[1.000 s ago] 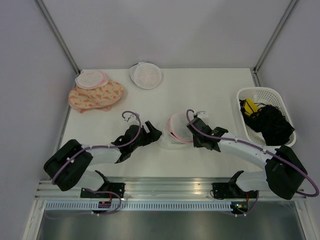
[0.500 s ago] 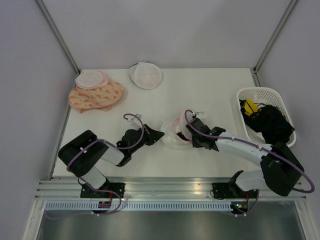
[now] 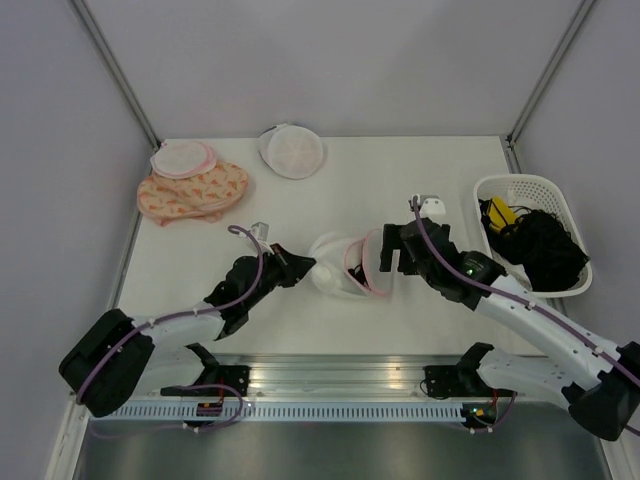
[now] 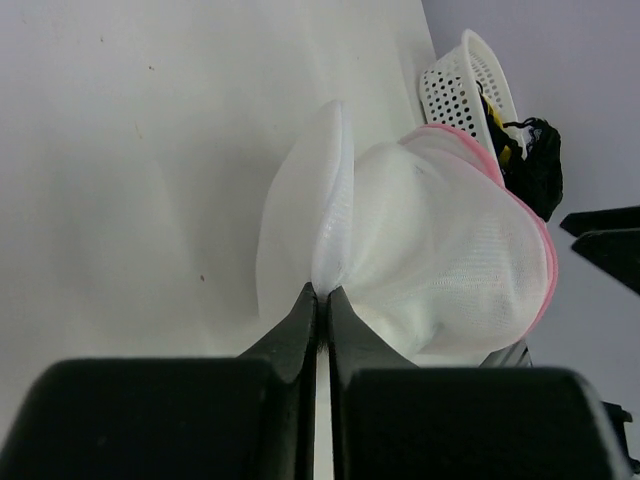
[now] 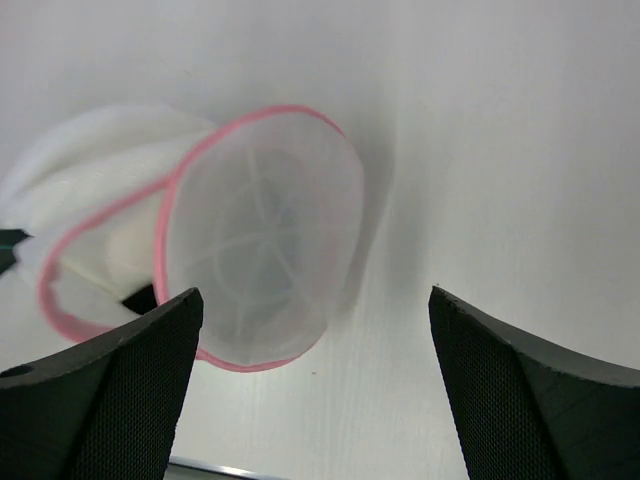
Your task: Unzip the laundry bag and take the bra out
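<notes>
The left gripper has its fingers pressed together on a fold of white mesh at the bag's 9 o'clock edge, pinching it tight. The right gripper stands with its jaws wide apart just off the bag's 3 o'clock side, and nothing is between them. In its wrist view the bag lies ahead of the two spread fingers, apart from both.

The bag sits on the table a little toward 6 o'clock from the middle, between the two arms. It is unzipped: the two mesh halves gape along the pink rim, with one half raised on edge and its outer side facing the right gripper. A smooth white padded shape shows at the bag's left side; whether it is the bra I cannot tell.

At 3 o'clock a white basket holds a black tangle with something yellow in it. At 10 o'clock an orange cloth carries a pink-edged case. At 12 o'clock, a little to the left, lies a plain white case
</notes>
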You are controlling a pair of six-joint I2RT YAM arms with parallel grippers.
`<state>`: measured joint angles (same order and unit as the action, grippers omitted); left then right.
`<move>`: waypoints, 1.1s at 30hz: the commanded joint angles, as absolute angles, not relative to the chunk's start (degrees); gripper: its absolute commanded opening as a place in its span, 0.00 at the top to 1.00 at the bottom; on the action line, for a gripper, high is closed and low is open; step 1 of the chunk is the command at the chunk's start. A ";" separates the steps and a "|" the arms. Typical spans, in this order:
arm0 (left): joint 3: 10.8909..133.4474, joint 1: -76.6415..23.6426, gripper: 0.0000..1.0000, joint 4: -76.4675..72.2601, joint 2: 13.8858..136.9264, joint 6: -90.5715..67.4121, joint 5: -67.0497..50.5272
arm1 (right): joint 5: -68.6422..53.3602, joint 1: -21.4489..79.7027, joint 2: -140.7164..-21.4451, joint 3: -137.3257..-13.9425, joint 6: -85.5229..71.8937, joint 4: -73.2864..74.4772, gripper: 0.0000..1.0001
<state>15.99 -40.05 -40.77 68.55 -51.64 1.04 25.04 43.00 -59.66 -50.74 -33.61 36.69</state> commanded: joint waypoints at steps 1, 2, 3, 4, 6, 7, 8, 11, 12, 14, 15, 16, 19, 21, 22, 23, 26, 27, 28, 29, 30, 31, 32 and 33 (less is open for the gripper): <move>18.98 -39.99 0.98 -32.71 63.47 -47.29 2.81 | 19.61 43.68 -59.58 -55.36 -30.85 35.34 0.02; 19.33 -39.99 0.98 -32.09 62.76 -47.11 2.81 | 18.90 43.94 -60.46 -56.68 -30.68 34.98 0.02; 19.34 -39.99 0.98 -31.91 61.71 -47.20 2.38 | 18.20 44.12 -61.43 -57.39 -30.67 34.63 0.02; 19.34 -39.99 0.98 -31.38 61.26 -47.20 2.29 | 17.67 44.47 -63.18 -57.83 -30.67 33.67 0.02; 19.42 -39.99 0.98 -30.33 60.39 -47.37 1.93 | 17.23 45.26 -65.38 -58.80 -31.11 32.87 0.02; 19.16 -39.99 0.98 -30.24 60.03 -47.72 1.85 | 17.05 45.52 -66.09 -59.06 -31.64 32.44 0.02; 18.99 -39.99 0.98 -30.06 59.68 -47.81 1.67 | 16.88 45.79 -66.70 -59.41 -31.90 32.00 0.02; 18.46 -39.99 0.98 -30.15 58.63 -48.43 1.58 | 17.40 47.54 -69.78 -60.11 -32.69 31.29 0.02; 18.46 -39.99 0.98 -30.15 58.36 -48.51 1.23 | 19.14 48.42 -71.70 -60.47 -32.78 31.64 0.02; 18.46 -39.99 0.98 -30.06 58.10 -48.87 0.97 | 20.38 49.22 -73.64 -60.99 -33.04 32.52 0.02; 18.46 -39.99 0.98 -29.97 57.83 -48.78 0.79 | 22.39 49.57 -74.44 -61.00 -33.31 32.95 0.02; 18.46 -39.99 0.98 -29.71 57.40 -48.78 0.88 | 23.72 49.92 -75.92 -61.08 -33.66 34.53 0.02; 17.76 -39.99 0.98 -28.48 56.08 -48.69 1.93 | 31.68 49.92 -77.86 -61.17 -36.38 39.87 0.02; 17.49 -39.99 0.98 -26.73 54.32 -48.34 2.89 | 36.89 49.92 -77.70 -60.65 -40.40 43.57 0.02; 17.14 -39.99 0.98 -25.76 53.62 -47.82 3.25 | 42.05 49.83 -77.00 -60.38 -41.56 47.68 0.02; 16.96 -39.99 0.98 -24.97 52.22 -47.64 3.60 | 44.01 49.75 -76.64 -60.03 -43.40 49.99 0.02; 15.91 -39.99 0.98 -22.07 50.19 -47.02 5.18 | 52.87 49.48 -75.59 -59.59 -51.13 59.39 0.02; 15.47 -39.99 0.98 -21.71 49.14 -47.02 5.62 | 53.78 49.48 -75.50 -59.76 -52.54 61.42 0.02; 14.60 -39.99 0.98 -21.80 48.78 -46.85 5.54 | 53.79 49.48 -75.06 -59.94 -52.73 62.31 0.02; 14.33 -39.99 0.98 -21.71 48.69 -46.85 5.54 | 52.48 49.57 -74.36 -59.25 -50.47 60.05 0.02; 14.07 -39.99 0.98 -21.62 48.78 -47.02 5.54 | 45.77 49.83 -71.48 -58.11 -46.10 55.59 0.02; 13.71 -39.99 0.98 -21.80 49.13 -47.28 5.45 | 40.57 49.75 -69.89 -55.40 -40.05 45.98 0.05; 13.54 -39.99 0.98 -21.97 49.39 -47.37 5.10 | 33.38 49.83 -68.48 -54.33 -38.25 42.23 0.07; 13.27 -39.99 0.98 -22.15 50.18 -47.55 4.92 | 29.48 49.92 -67.16 -53.45 -36.93 39.14 0.08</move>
